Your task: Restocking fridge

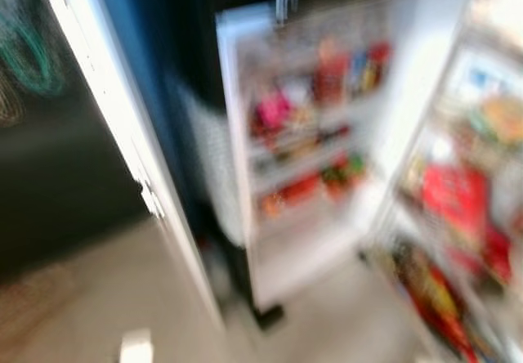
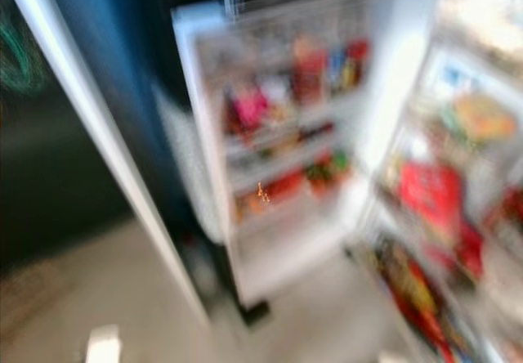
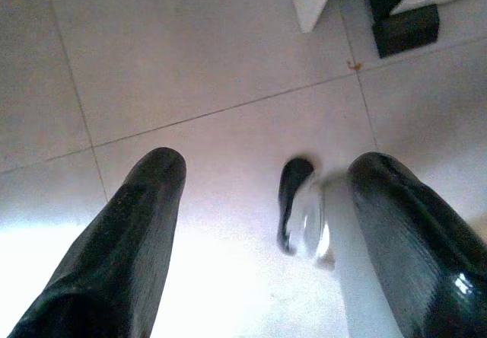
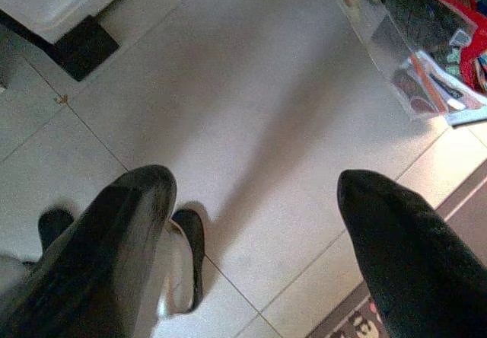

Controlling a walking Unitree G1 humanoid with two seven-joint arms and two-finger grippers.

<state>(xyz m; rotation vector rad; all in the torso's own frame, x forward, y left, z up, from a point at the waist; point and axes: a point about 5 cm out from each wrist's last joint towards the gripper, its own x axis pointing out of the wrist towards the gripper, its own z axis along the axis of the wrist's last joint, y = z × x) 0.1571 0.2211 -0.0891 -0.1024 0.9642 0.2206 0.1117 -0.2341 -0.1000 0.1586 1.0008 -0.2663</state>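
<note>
The fridge stands open ahead, and both eye views are blurred. Its shelves carry red, pink and green packets. The open fridge door (image 1: 466, 199) at the right holds more red and yellow items. My left gripper (image 3: 266, 167) hangs over the pale tiled floor, open and holding nothing. My right gripper (image 4: 251, 182) hangs the same way, also open with nothing between its fingers.
A second white door edge (image 1: 122, 134) slants across the left, with a dark room behind it. The fridge's black foot (image 1: 268, 314) rests on the tiles. A clear bin of packets (image 4: 426, 41) sits low by the right gripper. My own foot (image 3: 293, 201) shows below.
</note>
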